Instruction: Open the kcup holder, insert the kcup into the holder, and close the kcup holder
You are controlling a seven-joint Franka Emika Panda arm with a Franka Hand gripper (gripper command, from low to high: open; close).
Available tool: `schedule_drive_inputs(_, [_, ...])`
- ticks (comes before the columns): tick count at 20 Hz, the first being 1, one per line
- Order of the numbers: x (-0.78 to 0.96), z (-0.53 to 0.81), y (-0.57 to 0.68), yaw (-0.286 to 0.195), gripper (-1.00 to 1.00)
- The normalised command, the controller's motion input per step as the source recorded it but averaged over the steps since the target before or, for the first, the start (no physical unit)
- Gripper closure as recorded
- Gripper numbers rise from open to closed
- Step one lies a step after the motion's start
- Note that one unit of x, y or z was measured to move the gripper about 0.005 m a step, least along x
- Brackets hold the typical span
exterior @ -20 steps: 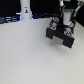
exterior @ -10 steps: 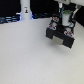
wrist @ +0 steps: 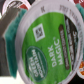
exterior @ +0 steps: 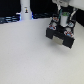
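Note:
The kcup holder [exterior: 61, 36] is a black boxy unit at the exterior view's upper right. My gripper [exterior: 63, 20] hangs right over its back part. It is shut on the kcup [exterior: 64, 22], a small white pod with green on it. In the wrist view the kcup [wrist: 47, 45] fills the picture, showing a white and green foil top with a dark label. My fingers show beside it. Dark parts of the holder [wrist: 6, 35] show beside the pod. The frame is too blurred to tell whether the drawer is pulled out.
A tall white bottle-like object [exterior: 25, 10] with a dark mark stands at the back, toward the exterior view's left. The pale table [exterior: 30, 55] stretches in front of the holder. A dark background runs along the table's far edge.
The gripper with the kcup has shifted only slightly above the holder. The holder and the bottle have not moved.

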Motion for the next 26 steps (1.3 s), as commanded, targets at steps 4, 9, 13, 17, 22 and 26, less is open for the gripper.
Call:
schedule_drive_inputs(4, [-0.53,0.0,0.0,-0.013,1.0])
schedule_drive_inputs(9, [-0.24,-0.03,0.01,-0.001,1.0])
schedule_drive_inputs(13, [0.04,-0.13,0.04,0.007,1.0])
schedule_drive_inputs(17, [0.18,-0.04,0.08,0.004,1.0])
schedule_drive_inputs(22, [0.1,-0.01,0.02,-0.002,1.0])
schedule_drive_inputs(26, [-0.04,-0.01,0.12,0.002,1.0])
